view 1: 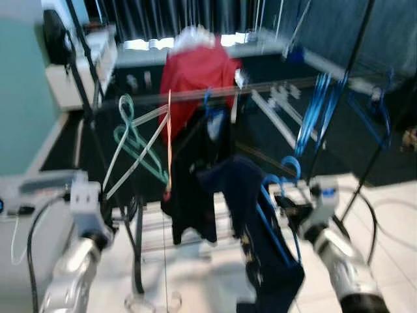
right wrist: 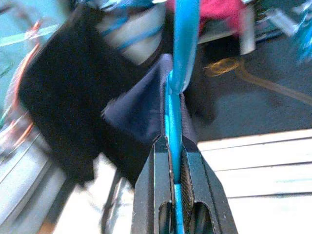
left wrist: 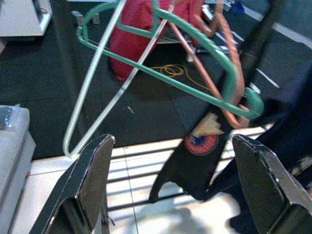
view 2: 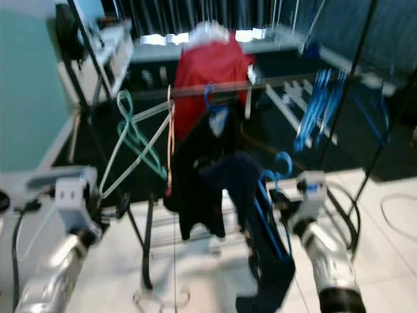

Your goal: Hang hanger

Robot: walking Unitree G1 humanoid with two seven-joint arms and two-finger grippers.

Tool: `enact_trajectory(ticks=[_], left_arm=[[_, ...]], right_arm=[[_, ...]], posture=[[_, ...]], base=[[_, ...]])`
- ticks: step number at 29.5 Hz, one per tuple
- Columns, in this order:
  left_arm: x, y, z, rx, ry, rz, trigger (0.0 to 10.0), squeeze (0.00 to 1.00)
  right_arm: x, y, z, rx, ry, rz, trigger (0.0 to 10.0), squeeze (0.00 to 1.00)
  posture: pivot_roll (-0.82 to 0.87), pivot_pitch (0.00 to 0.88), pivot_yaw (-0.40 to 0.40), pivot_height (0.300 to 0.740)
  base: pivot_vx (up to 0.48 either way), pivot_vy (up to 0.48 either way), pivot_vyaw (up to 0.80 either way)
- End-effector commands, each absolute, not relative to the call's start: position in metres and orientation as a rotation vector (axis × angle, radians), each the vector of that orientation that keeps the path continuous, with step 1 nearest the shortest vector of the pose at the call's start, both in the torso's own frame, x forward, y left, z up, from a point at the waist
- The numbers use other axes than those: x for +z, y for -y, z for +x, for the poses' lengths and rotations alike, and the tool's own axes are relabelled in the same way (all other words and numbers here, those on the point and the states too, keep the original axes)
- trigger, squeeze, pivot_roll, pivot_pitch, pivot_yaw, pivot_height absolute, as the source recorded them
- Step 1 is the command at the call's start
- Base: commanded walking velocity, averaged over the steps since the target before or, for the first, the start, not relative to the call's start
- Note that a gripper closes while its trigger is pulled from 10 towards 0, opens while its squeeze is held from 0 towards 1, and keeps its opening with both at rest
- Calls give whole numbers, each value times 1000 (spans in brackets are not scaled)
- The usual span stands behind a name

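My right gripper [view 1: 281,203] is shut on a blue hanger [view 1: 273,215] that carries a dark navy garment [view 1: 260,241]. In the right wrist view the blue hanger [right wrist: 173,122] runs up between the two closed fingers [right wrist: 157,180], with the navy cloth [right wrist: 141,112] draped beside it. The hanger hangs low in front of the clothes rack rail [view 1: 221,91], its hook [view 1: 290,166] well below the rail. My left gripper [left wrist: 170,185] is open with nothing between its fingers, below a green hanger [left wrist: 195,53] and a pink hanger [left wrist: 229,63] on the rail.
On the rail hang a black garment [view 1: 195,189], a green hanger [view 1: 133,140] and several blue hangers [view 1: 319,107]. The rack's black legs [view 1: 137,241] stand on the white tiled floor. A white cabinet [view 1: 26,215] is at my left.
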State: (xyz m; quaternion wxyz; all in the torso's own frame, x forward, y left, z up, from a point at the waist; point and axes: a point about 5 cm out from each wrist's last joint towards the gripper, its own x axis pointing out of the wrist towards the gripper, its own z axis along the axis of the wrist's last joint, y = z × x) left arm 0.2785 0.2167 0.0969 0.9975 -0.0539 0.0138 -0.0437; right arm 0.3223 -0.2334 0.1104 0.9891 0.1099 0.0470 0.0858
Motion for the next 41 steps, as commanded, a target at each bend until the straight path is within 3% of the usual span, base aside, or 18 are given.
enact_trajectory(ticks=[1, 10, 25, 36, 41], left_arm=[[93, -223, 275, -72, -43, -94, 10000, 0], [93, -221, 275, -70, -44, -105, 10000, 0], [92, -226, 270, 9, -38, -100, 10000, 0], [93, -237, 268, 111, -48, -65, 10000, 0], [96, -241, 259, 132, -52, -46, 10000, 0]], right_arm=[[121, 240, 328, 95, -36, 220, 0, 0], [149, 257, 337, 38, 29, 211, 0, 0], [192, 255, 352, 40, 123, 169, 0, 0], [203, 244, 378, 99, 6, 65, 0, 0], [193, 242, 387, 123, -132, -46, 0, 0]], posture=[[1, 0, 19, 740], [1, 0, 6, 740], [-1, 0, 9, 740], [20, 0, 22, 740], [74, 0, 28, 740]], base=[[480, 0, -800], [476, 0, -444], [0, 0, 0], [0, 0, 0], [0, 0, 0]])
